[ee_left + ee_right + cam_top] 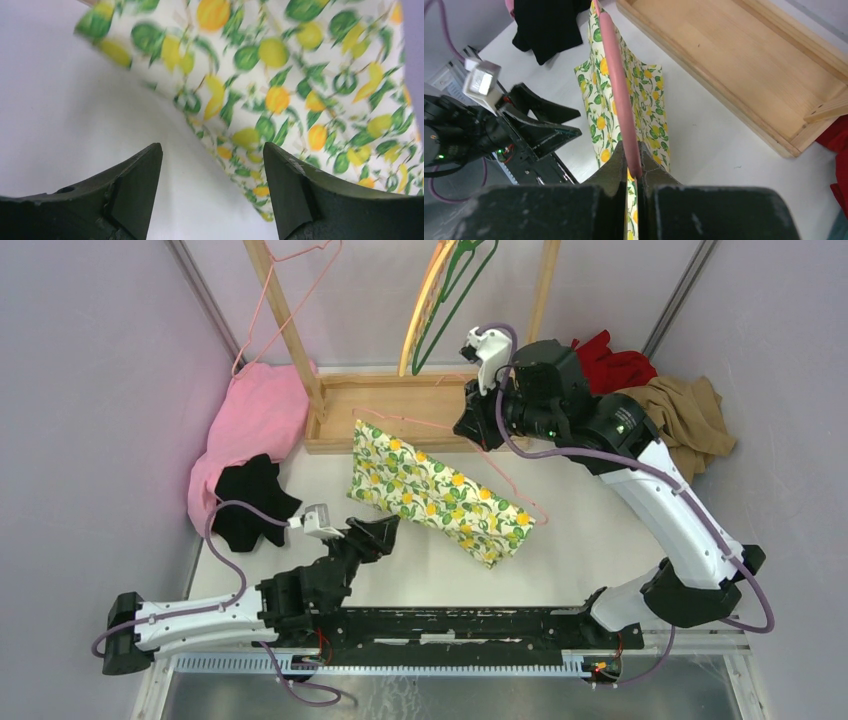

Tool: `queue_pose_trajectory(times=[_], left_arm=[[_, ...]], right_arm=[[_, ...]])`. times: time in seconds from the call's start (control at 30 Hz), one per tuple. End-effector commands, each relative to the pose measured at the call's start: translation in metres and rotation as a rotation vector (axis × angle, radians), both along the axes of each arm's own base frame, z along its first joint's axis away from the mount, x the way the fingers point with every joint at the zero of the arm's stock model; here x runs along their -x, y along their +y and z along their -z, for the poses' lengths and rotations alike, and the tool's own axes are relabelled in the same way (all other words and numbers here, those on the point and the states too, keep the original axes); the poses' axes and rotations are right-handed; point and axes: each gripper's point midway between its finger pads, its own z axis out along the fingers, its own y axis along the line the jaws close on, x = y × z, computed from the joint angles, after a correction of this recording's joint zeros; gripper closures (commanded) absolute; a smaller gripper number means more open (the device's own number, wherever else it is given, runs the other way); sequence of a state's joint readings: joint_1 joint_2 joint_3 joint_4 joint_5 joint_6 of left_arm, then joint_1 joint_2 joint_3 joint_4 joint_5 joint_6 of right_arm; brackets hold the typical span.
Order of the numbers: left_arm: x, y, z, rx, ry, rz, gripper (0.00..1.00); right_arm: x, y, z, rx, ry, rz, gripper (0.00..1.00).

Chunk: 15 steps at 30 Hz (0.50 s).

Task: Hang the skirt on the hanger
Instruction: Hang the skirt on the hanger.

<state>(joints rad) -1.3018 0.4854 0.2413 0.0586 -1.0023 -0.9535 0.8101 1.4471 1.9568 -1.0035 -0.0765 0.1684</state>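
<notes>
hanger (616, 85) against skirt (440, 495) | wooden tray (400, 405) behind | black cloth (250, 502) left

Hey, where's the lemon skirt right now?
In the top view the skirt hangs in the air over mid-table, just in front of the wooden tray, between the open left gripper at its near-left edge and the right gripper at its far side.

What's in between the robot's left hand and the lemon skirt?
Only empty air. The left hand is open, just short of the edge of the skirt, with nothing lying in the gap. The left wrist view shows it best.
</notes>
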Motion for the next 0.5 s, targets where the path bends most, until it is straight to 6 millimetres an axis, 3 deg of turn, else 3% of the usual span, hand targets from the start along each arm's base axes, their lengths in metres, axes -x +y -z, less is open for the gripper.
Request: queue_pose_trajectory(times=[0.0,0.13,0.47], left_arm=[[0.003,-0.013,-0.009,0.198,-0.041,0.057,0.17],[0.001,-0.015,-0.013,0.254,-0.083,0.059,0.09],[-0.014,-0.021,-0.044,0.406,-0.16,0.023,0.07]], right_arm=[[-0.003,0.0,-0.058,-0.163,-0.081,-0.003,0.99],[-0.001,0.0,-0.068,-0.199,-0.076,-0.008,0.99],[0.003,-0.004,-0.067,-0.212,-0.062,0.0,0.99]])
